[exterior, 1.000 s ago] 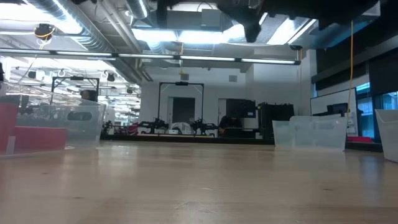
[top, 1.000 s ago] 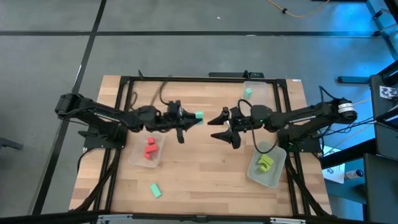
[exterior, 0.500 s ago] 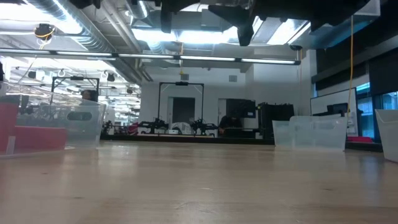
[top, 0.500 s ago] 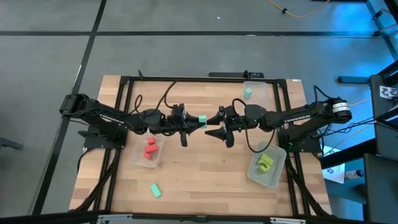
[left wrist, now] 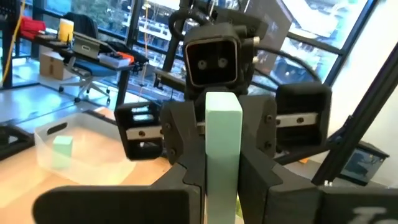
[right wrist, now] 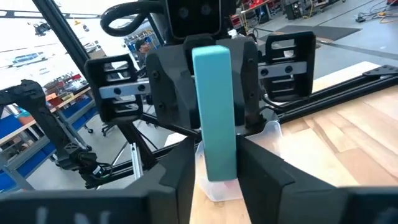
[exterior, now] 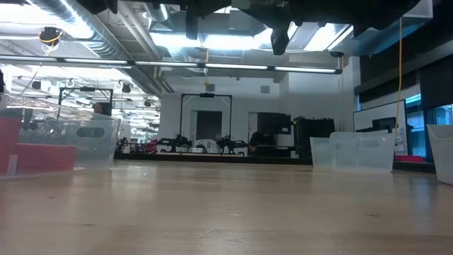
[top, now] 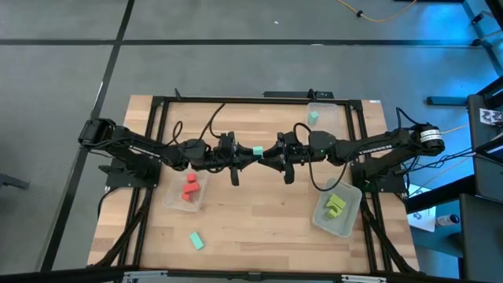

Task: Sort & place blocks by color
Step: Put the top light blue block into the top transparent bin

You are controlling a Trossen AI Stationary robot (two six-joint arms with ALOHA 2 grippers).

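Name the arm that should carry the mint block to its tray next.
Right. Both grippers, left and right, meet at the mint block mid-table, and the clear tray holding another mint block sits on the right arm's side.

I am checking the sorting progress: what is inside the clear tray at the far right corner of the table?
One mint block lies inside the far tray. Nothing else shows in it.

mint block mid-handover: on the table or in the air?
In the air: the mint block is gripped between the left tool and right tool, above the table.
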